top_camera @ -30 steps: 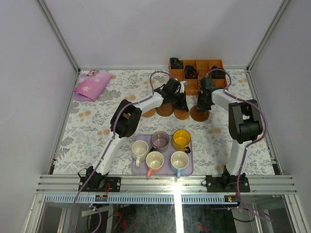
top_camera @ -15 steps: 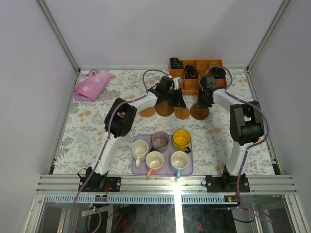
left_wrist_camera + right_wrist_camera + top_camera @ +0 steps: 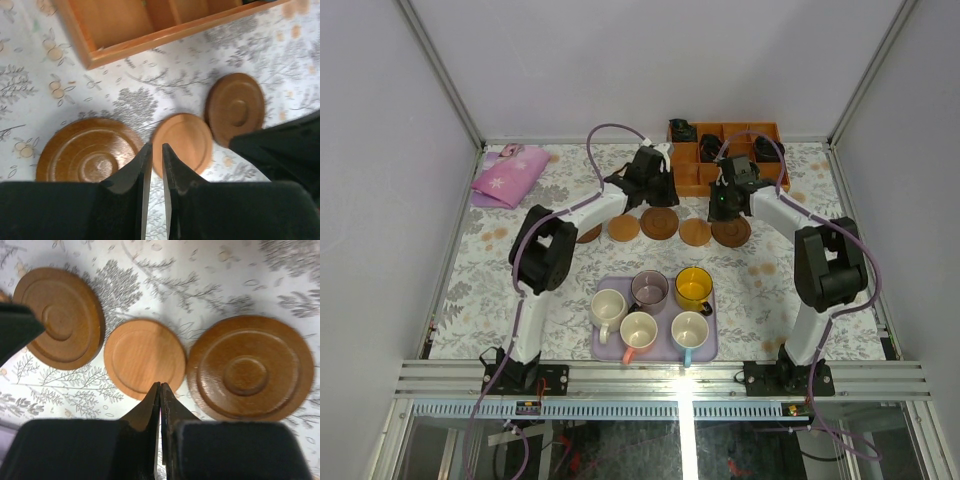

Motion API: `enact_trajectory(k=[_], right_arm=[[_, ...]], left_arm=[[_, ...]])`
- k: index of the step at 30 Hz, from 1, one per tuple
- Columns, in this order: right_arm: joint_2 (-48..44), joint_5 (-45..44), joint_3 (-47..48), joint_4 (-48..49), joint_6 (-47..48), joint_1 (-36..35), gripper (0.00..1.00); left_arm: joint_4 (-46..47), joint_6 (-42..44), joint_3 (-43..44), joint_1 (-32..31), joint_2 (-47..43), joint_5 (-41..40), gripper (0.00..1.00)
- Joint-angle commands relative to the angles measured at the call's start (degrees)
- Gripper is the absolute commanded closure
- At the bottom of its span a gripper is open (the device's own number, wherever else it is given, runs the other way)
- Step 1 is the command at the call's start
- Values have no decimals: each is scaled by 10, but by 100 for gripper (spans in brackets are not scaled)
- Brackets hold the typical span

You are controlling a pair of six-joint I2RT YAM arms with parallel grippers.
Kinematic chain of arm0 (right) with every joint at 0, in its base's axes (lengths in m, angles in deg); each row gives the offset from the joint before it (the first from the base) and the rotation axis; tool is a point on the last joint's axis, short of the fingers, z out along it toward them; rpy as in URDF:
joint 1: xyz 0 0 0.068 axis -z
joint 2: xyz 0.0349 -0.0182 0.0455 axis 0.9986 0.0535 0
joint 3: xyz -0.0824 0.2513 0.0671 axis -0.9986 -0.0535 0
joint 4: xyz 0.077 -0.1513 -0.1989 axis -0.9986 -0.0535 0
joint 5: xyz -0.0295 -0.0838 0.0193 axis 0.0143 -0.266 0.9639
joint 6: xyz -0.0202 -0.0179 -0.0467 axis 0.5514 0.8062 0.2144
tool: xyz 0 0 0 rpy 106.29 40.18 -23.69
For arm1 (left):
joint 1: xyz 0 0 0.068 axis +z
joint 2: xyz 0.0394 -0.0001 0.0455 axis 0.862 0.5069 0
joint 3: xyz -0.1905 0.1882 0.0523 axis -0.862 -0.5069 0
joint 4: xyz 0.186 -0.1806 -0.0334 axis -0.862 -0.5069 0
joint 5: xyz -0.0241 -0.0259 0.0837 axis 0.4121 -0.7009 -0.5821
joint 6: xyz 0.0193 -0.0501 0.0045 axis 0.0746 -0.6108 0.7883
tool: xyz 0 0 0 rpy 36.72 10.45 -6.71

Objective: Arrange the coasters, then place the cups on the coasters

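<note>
Several round wooden coasters lie in a row behind the tray: light, dark, light and dark, with one more half hidden under the left arm. My left gripper hangs at the near rim of the middle light coaster, its jaws a narrow slit apart and empty. My right gripper is shut and empty at the edge of the same light coaster. Several cups stand on the lilac tray: cream, mauve, yellow.
An orange-brown compartment box holding black cable bundles stands right behind the coasters. A pink cloth lies at the back left. Metal frame posts and walls close in the table on three sides.
The left arm has swung back and to the left, uncovering the coaster row, and its jaws have parted slightly. The right gripper has shifted a little to the left, still shut.
</note>
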Motion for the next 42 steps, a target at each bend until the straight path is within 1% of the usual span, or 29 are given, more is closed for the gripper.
enact_trajectory(k=[1, 5, 13, 23, 29, 38, 42], right_arm=[[24, 49, 16, 8, 4, -15, 100], [47, 66, 28, 7, 0, -22, 100], [86, 88, 40, 14, -8, -29, 100], [138, 64, 78, 13, -15, -28, 100], [169, 55, 114, 4, -12, -28, 100], [193, 35, 137, 3, -4, -27, 100], [187, 33, 138, 6, 3, -27, 100]], left_arm=[[-38, 29, 6, 4, 30, -47, 88], [-47, 31, 6, 4, 47, -52, 90], [-71, 32, -1, 3, 61, -49, 90], [-75, 26, -49, 1, 54, -1, 91], [-72, 23, -74, -3, 42, 2, 92], [-70, 15, -86, -5, 35, 4, 93], [-68, 13, -84, -6, 37, 2, 93]])
